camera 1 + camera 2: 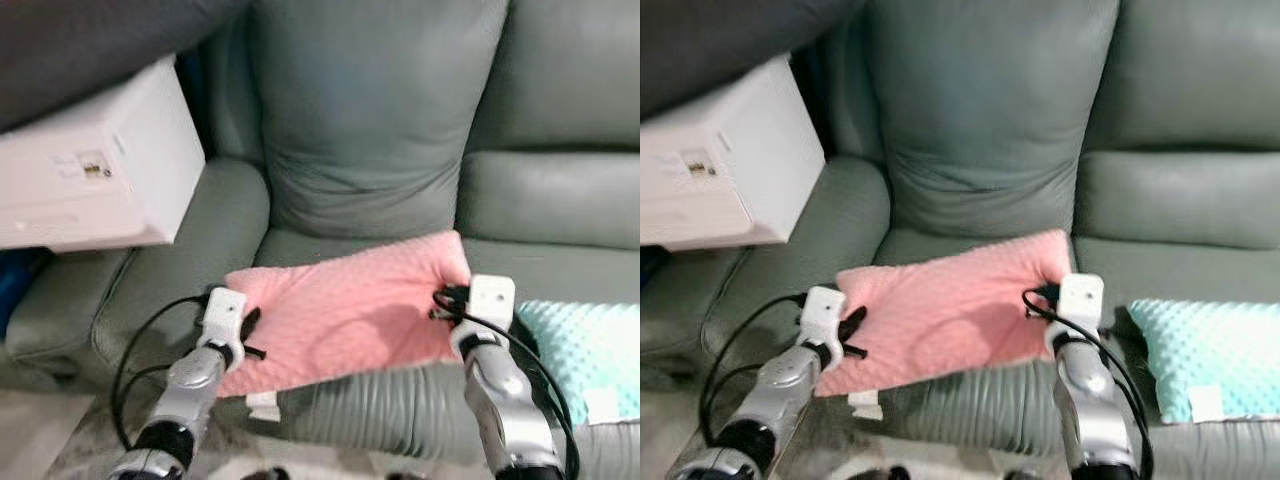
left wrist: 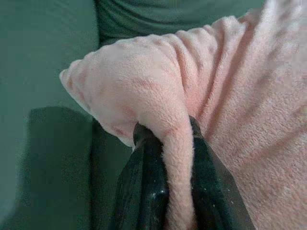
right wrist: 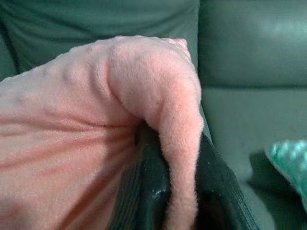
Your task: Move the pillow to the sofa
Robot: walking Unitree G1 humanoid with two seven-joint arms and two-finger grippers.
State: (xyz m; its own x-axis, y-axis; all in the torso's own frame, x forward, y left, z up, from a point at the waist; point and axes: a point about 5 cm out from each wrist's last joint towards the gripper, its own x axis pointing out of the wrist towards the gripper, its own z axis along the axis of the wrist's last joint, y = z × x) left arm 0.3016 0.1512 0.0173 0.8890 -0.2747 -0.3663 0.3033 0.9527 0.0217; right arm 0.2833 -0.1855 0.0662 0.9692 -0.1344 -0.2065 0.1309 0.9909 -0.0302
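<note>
Pillow (image 1: pixel 345 315) lies long-axis left-to-right over your sofa (image 1: pixel 380 120) seat's front, your left gripper (image 2: pixel 175 191) and right gripper (image 3: pixel 180 191) each pinched tight on an end fold.

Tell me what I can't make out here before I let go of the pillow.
- Whether the pink pillow rests on the sofa seat: its underside is hidden, head views.
- Left end effector fingertips: buried in pillow fabric, left wrist view.
- Right end effector fingertips: same, right wrist view.
- White box label: too small and blurred.
- Teal pillow: cut off by the edge.
</note>
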